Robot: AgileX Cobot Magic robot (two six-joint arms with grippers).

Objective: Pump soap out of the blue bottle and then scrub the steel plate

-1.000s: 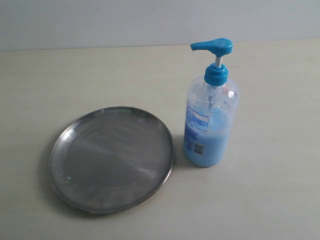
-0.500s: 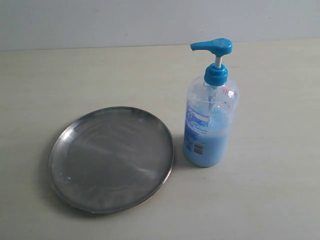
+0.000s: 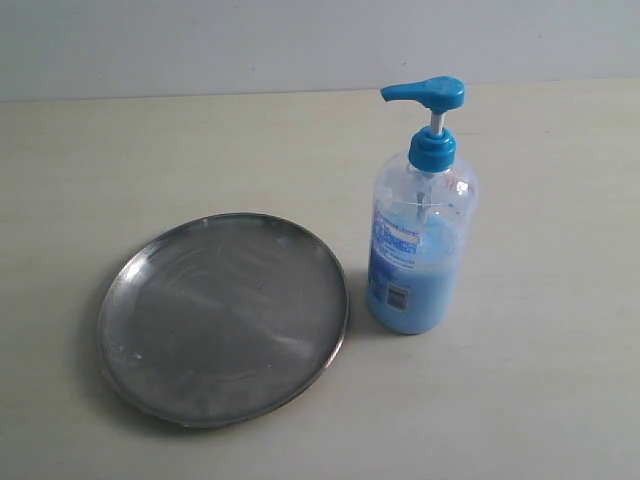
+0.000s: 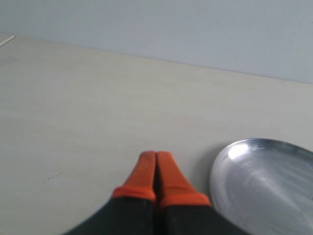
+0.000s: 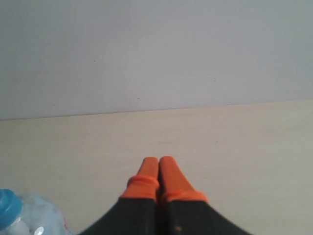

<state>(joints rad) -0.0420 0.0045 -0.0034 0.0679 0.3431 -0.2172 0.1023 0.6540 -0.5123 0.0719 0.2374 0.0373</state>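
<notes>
The left gripper and right gripper are both sitting pinched together, empty. The blue bottle is standing just beside the steel plate. It's looking top-heavy and slick, so I'd be pressing its pump head straight down. Only the exterior view is showing both whole, with no arms.

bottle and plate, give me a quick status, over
Left gripper shut, empty; right gripper shut, empty. Bottle upright beside plate, pump up. Plate smudged, nothing on it. Nothing seen in the way.
</notes>
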